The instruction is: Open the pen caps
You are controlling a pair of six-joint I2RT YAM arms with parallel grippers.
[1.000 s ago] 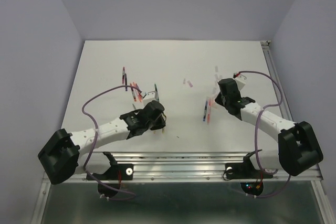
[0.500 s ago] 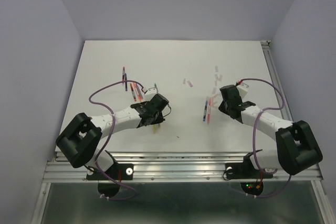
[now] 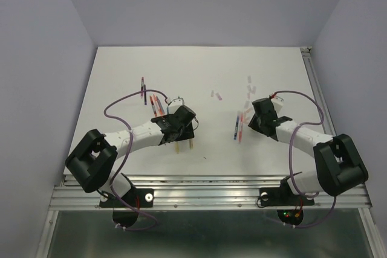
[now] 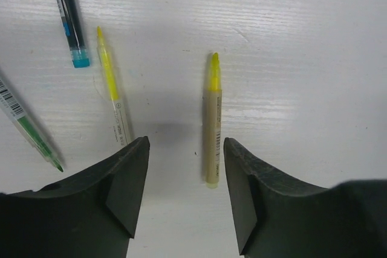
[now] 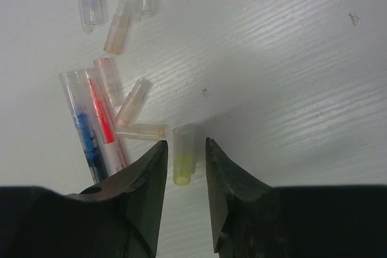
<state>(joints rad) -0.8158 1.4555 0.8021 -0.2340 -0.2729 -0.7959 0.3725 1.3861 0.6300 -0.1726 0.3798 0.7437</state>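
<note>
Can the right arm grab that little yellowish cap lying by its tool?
Probably yes. The yellowish cap lies on the table inside the open right tool, with nothing covering it; a clear cap lies close beside.

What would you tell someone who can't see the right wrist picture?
Two dark jaws stand slightly apart over a white table, with a yellowish pen cap lying between their tips. To its left lie more loose caps, a red pen and a blue pen.
</note>
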